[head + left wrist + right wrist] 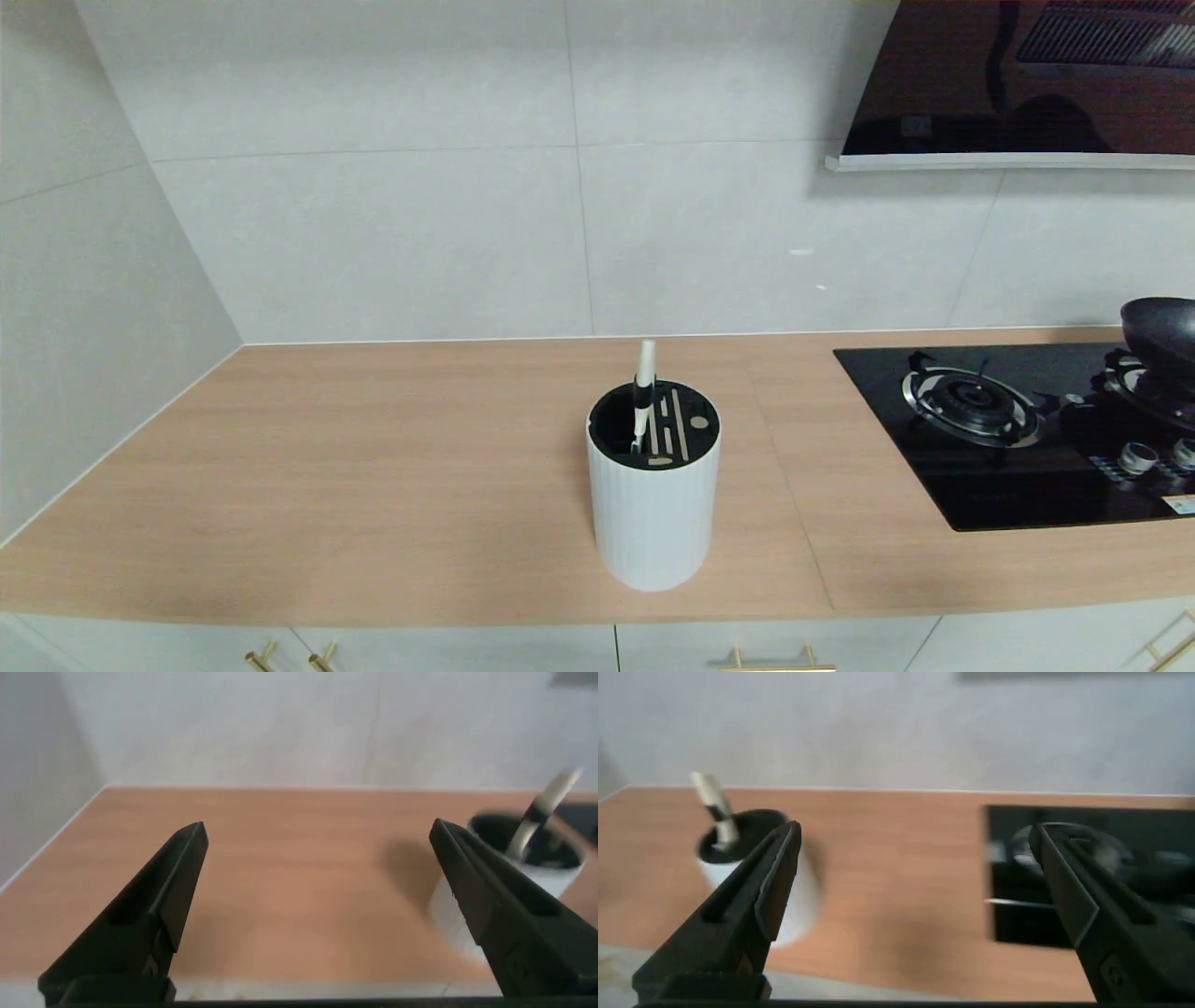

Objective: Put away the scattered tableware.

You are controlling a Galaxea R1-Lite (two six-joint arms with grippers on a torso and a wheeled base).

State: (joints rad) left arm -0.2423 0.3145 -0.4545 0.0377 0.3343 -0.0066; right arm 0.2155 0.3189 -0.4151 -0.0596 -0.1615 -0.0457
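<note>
Black-fingered left gripper (318,835) is hovering over a wooden countertop (373,467). Its jaws are spread wide and nothing is sitting between them. The white ribbed holder (653,504) is showing just past one finger, partly hidden by it.

Right gripper (915,833) is hanging the same way, wide apart and empty. The holder is showing beyond one of its fingers and a black gas hob (1008,439) beyond the other.

From the head view, the holder is standing upright on the countertop, near the front edge. Its black top insert is showing a large opening on one side and narrow slots beside it. One utensil (643,392), pale with a dark band, is standing in the large opening. It is leaning a little and rising above the holder's rim. It is probably a handle, as the working end is hidden inside.

The hob is lying to the holder's right, well apart from it. A dark pan (1162,327) is sitting on the burner farthest from the holder. A glossy dark range hood (1018,84) is hanging above the hob, high and to the holder's right. Pale wall tiles (420,233) are running behind the holder. Brass cabinet handles (775,665) are showing below the holder, under the counter edge.
</note>
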